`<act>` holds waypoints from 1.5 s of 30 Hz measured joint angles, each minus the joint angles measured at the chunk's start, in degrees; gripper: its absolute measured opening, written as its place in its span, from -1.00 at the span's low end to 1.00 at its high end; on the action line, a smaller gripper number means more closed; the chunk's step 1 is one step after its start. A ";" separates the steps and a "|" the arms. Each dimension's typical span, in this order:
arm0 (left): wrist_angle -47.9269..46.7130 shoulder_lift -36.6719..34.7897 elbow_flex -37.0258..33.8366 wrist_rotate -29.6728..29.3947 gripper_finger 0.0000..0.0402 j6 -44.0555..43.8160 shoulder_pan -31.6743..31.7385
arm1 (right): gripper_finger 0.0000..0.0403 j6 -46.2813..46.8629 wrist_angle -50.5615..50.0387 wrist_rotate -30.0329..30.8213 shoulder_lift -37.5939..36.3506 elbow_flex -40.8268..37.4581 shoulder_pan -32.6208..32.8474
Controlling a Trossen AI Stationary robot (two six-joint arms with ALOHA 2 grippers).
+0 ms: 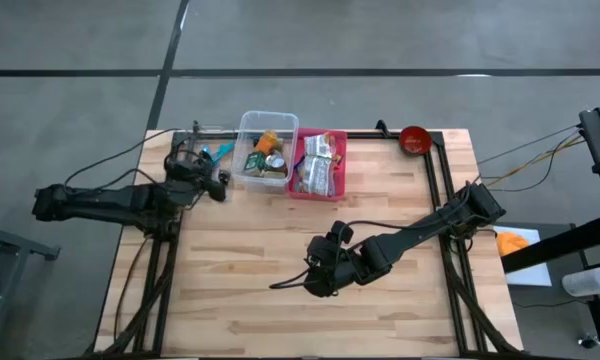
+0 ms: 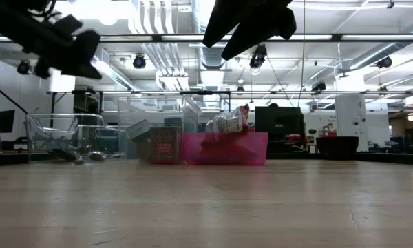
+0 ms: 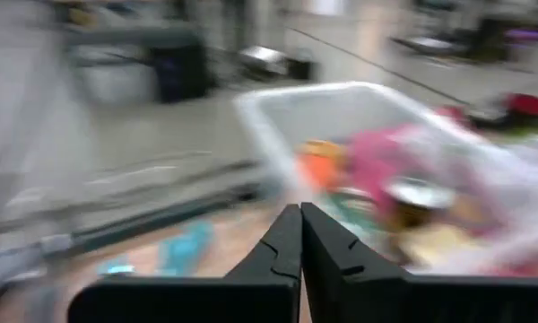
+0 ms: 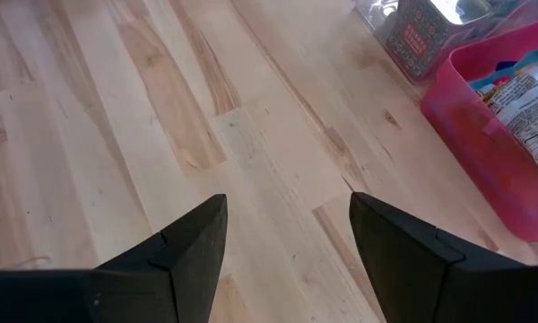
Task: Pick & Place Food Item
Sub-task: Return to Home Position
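Blue spoon (image 1: pixel 218 152) is seen in the high view lying on the table (image 1: pixel 380 310), just left of the transparent bin (image 1: pixel 246 124) and outside it. Left gripper (image 1: pixel 222 184) is held near the bin's left side, close to the spoon. Right gripper (image 1: pixel 318 278) is placed over bare wood mid-table, well apart from the pink bin (image 1: pixel 342 150).

Low view: both arms are seen raised off the surface. The spoon can't be made out.

Left wrist view: fingers (image 3: pixel 287 242) are pressed together, nothing gripped. The spoon is seen blurred on the wood, outside the bin wall.

Right wrist view: fingers are spread wide, nothing between them. The pink bin's corner and a patterned tin (image 4: pixel 421 31) are seen ahead.
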 joint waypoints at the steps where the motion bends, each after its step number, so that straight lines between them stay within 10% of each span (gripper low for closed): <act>1: 1.03 0.00 0.64 3.53 -0.99 1.49 0.00 | 0.17 0.00 0.01 0.00 0.00 0.00 0.00; 11: 16.47 0.11 -0.40 46.26 -1.00 30.35 0.00 | 0.17 0.00 0.04 -0.02 0.00 0.00 0.01; 16: 25.63 -0.83 -4.04 58.75 -1.00 35.91 0.00 | 0.17 0.00 0.04 -0.02 0.00 0.00 0.00; 45: 27.89 -31.40 -22.74 65.17 -1.00 41.30 0.04 | 0.17 0.02 0.43 -0.07 0.02 0.00 0.00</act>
